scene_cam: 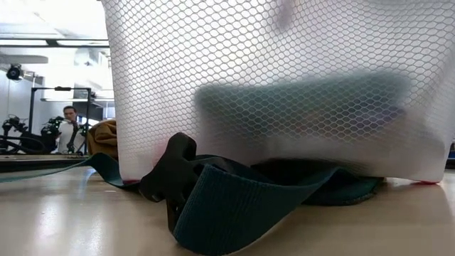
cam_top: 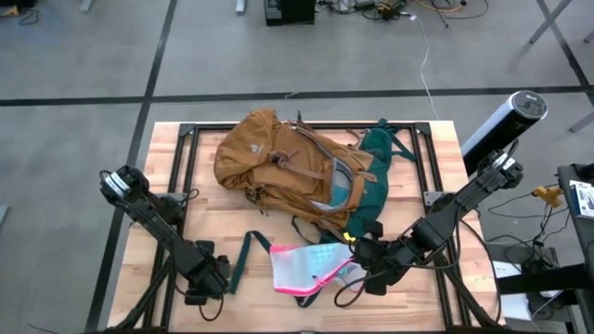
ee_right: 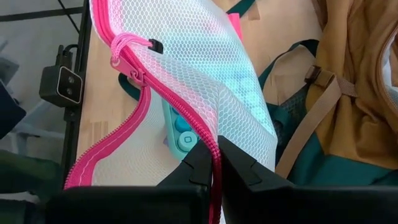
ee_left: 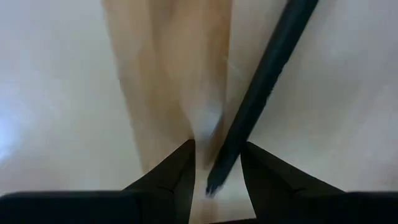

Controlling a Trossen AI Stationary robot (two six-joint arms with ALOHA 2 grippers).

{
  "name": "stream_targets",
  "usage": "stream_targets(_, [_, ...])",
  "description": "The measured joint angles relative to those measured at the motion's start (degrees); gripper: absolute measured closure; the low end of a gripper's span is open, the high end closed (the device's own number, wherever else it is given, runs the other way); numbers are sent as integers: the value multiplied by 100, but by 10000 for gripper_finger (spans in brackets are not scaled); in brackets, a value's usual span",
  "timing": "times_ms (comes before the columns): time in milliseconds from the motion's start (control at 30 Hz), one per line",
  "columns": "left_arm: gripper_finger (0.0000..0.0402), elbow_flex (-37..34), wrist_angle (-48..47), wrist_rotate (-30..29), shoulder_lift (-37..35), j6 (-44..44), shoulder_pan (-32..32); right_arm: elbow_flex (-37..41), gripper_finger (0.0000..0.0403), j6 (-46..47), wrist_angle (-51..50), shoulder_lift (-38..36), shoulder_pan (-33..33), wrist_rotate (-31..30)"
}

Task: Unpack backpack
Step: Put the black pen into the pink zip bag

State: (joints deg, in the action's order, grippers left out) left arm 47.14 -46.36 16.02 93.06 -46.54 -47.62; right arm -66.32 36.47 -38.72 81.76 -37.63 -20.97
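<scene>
1. Closest in, the right gripper (ee_right: 214, 163) pinches the mesh pouch (cam_top: 306, 271) by its pink zipper edge (ee_right: 134, 134); such a thin hold could slip.
2. Just beyond, a green strap (cam_top: 243, 258) lies under the pouch and may snag it.
3. Farther, the backpack (cam_top: 278, 165) sits mid-table.
4. Well apart, the left gripper (cam_top: 206, 288) hangs half-spread, empty.

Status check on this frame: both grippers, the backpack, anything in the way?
Right gripper shut on mesh pouch at its pink zipper edge. Left gripper low at near table edge, nothing held. Backpack lies open mid-table. Green strap trails between.
</scene>
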Motion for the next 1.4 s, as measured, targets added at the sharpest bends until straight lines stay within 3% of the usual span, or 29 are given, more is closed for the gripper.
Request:
stream_targets(133, [285,-147,287,99,-37,-121,4,0,403,15,-2,0,0,2])
stream_targets(300, [289,-115,462,-218,-31,-524,31,0,403,17,-2,0,0,0])
stream_targets(500, [383,-143,514,-373,-31,-960,42,0,403,8,0,2,1,0])
stream_targets(700, [389,-36,595,-621,-9,-1119,58,0,403,2,-1,2,2,0])
stream_targets(967, [394,528,362,-1742,1,-1296,273,2,403,0,-2,0,2,0])
stream_targets(1167, [395,1173,-854,-1594,-106,-1234,405,2,403,-12,-1,-9,7,0])
stream_targets(1400, [395,2262,-2935,-984,-186,-1145,396,2,403,-55,-4,-9,95,0])
